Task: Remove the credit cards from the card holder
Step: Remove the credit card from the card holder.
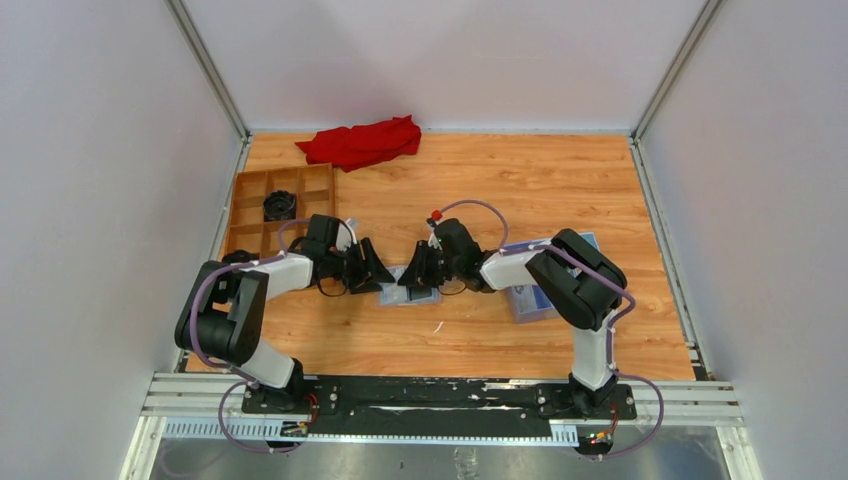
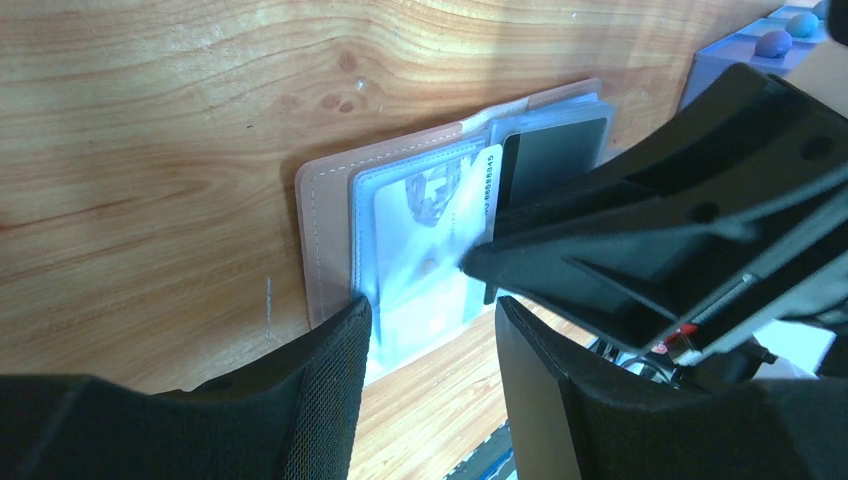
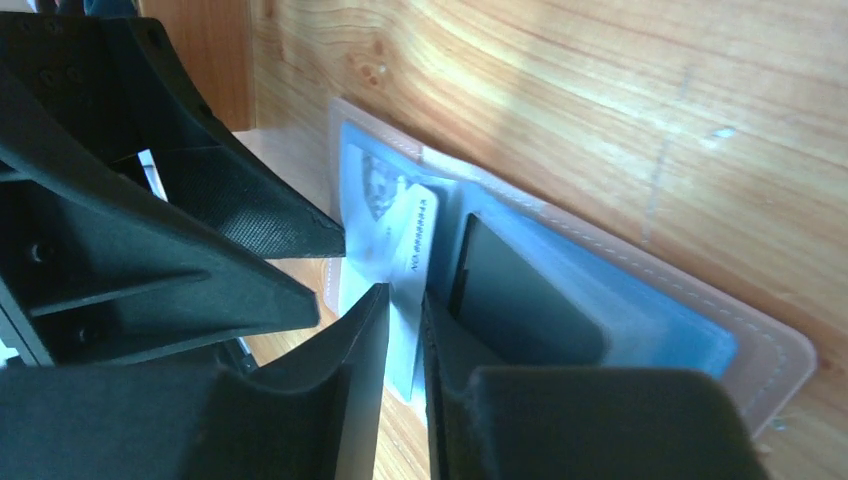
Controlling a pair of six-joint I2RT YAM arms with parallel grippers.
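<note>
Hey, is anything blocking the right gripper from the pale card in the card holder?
Nothing visible does. The right gripper straddles the pale card near the fold of the card holder; the left gripper sits astride the holder's edge on the same page.

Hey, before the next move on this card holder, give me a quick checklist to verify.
1. Card holder lying open on the table: ok.
2. Edge of the pale card between the jaws of the right claw: ok.
3. Right claw's grip firm: cannot tell.
4. Left claw open, astride the holder's edge: ok.
5. Holder pinned down: cannot tell.
6. Black card out: not ok, in its pocket.
</note>
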